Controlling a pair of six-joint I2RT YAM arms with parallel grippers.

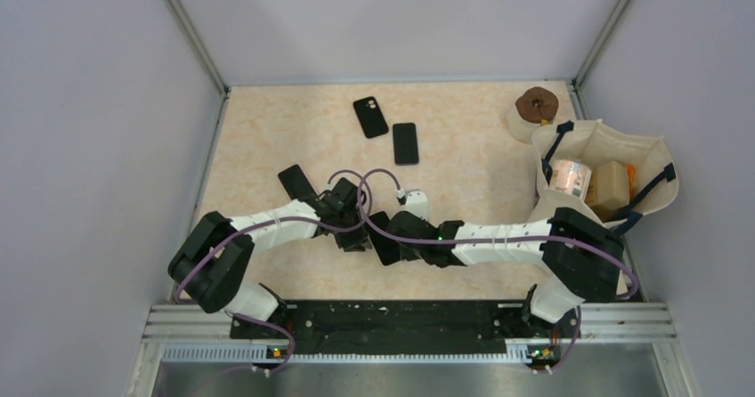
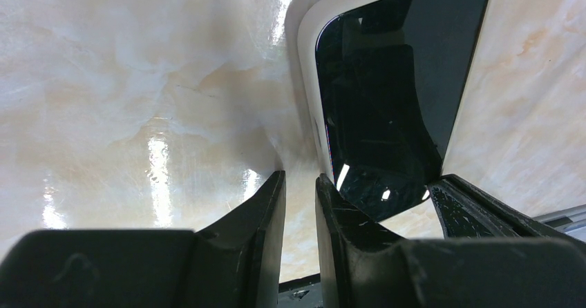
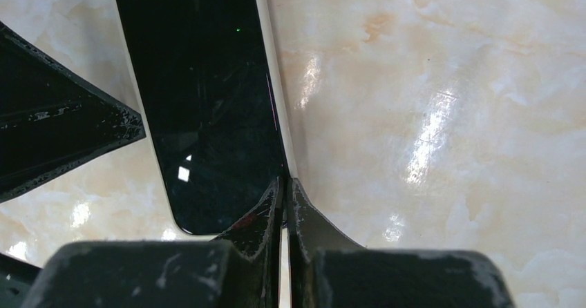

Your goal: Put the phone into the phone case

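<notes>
The phone (image 1: 383, 239) lies screen-up with a white case (image 2: 305, 73) around it, mid bench (image 3: 449, 114). The left arm (image 1: 276, 223) and right arm (image 1: 499, 241) both reach in low, wrists nearly meeting over it. Right jaws are clenched tight at the case's edge; left jaws are slightly parted, gripping nothing.

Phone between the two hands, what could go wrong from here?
The right hand is shut with its tips at the pale rim of the phone, so a push could skid it on the glossy table. The left hand sits at the same phone close by, so the hands may collide.
</notes>
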